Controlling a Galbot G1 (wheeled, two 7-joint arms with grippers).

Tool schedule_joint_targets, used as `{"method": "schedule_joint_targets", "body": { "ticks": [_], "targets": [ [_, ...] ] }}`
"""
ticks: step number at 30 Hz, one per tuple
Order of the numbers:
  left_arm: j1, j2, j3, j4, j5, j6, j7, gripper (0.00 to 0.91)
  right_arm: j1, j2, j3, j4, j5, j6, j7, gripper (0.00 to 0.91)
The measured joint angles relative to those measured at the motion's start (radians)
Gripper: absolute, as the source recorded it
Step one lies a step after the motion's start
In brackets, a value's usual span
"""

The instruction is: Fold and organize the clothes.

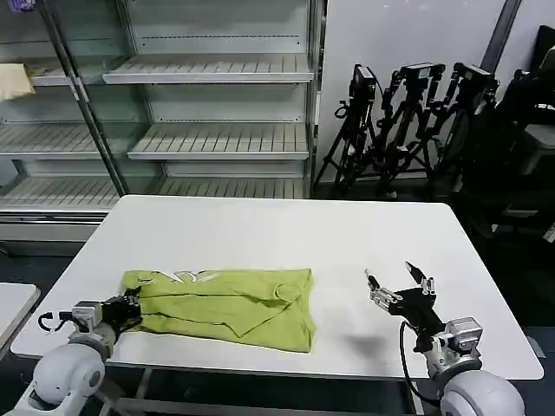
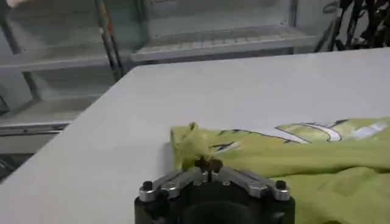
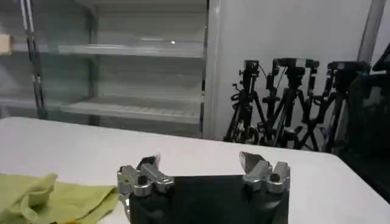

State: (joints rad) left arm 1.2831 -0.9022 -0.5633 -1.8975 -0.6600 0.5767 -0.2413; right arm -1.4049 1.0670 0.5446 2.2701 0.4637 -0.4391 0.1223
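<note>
- the lime yellow-green shirt lies partly folded on the white table, in the lower left of centre of the head view, its long side running left to right and its pale print showing along the upper edge.
- the left gripper sits at the shirt's left end, in the lower left of the head view, low on the table surface.
- in the left wrist view the left gripper has its fingers pressed together, pinching the bunched corner of the shirt, which rises in a small peak just above the tips.
- the right gripper hovers above bare table in the lower right of the head view, well apart from the shirt's right edge.
- its fingers are spread wide and carry nothing; the right wrist view shows the right gripper with a clear gap between the two tips, and a piece of the shirt at the lower left corner of that frame.
- metal shelving fills the upper left of the head view, and black tripods stand against the wall at the upper right.
</note>
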Motion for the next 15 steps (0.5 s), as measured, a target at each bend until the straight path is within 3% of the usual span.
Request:
{"method": "schedule_joint_targets", "body": {
  "ticks": [15],
  "targets": [
    [-0.019,0.035,-0.089,-0.025,0.264,-0.063,0.052,0.010,-0.011,-0.008,0.019,0.032,-0.004,-0.008,0.008,0.907]
  ]
}}
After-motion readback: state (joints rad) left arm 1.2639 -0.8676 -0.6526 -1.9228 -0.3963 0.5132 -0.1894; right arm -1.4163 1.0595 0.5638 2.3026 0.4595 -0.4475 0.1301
